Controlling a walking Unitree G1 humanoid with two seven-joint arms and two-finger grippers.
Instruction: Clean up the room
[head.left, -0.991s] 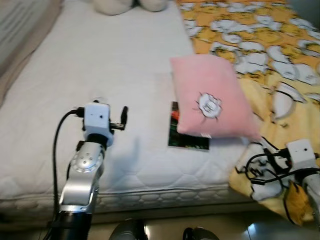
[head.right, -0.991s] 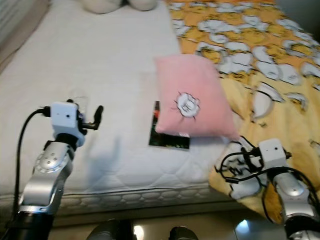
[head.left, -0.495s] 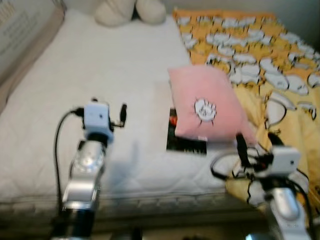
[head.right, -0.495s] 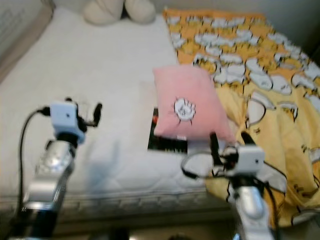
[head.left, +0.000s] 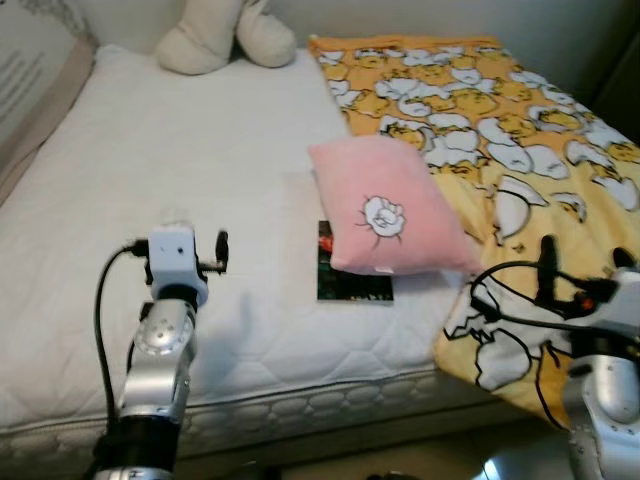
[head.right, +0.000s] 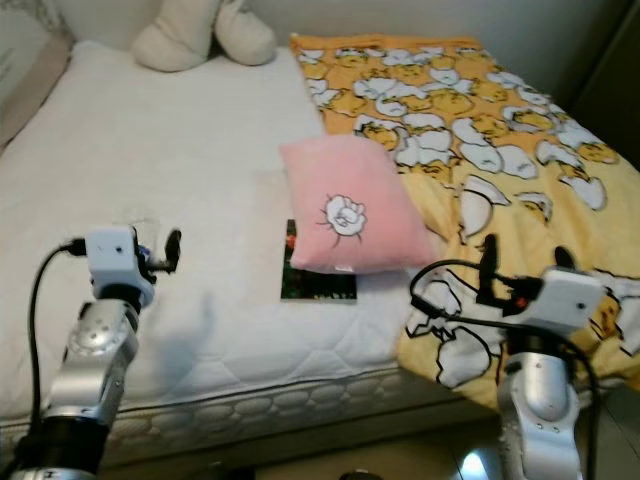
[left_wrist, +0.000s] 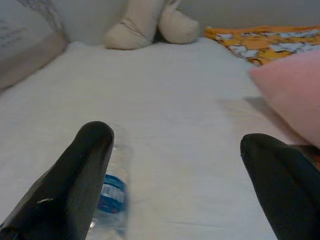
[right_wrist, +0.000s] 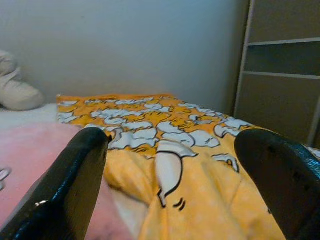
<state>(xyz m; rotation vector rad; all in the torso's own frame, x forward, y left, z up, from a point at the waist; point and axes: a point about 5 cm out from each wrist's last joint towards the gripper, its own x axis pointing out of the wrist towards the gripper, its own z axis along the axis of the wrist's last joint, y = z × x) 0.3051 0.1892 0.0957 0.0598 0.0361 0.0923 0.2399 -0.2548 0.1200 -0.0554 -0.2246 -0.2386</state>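
On the white quilted mattress, a clear plastic water bottle lay on its side just beyond the left gripper, whose black fingers stood wide apart and held nothing. A good grasp would probably straddle the smooth round body squarely, since it could roll. The right gripper, equally open and empty, hovered over the yellow duck-print blanket. A soft pink pillow partly covered a glossy dark book.
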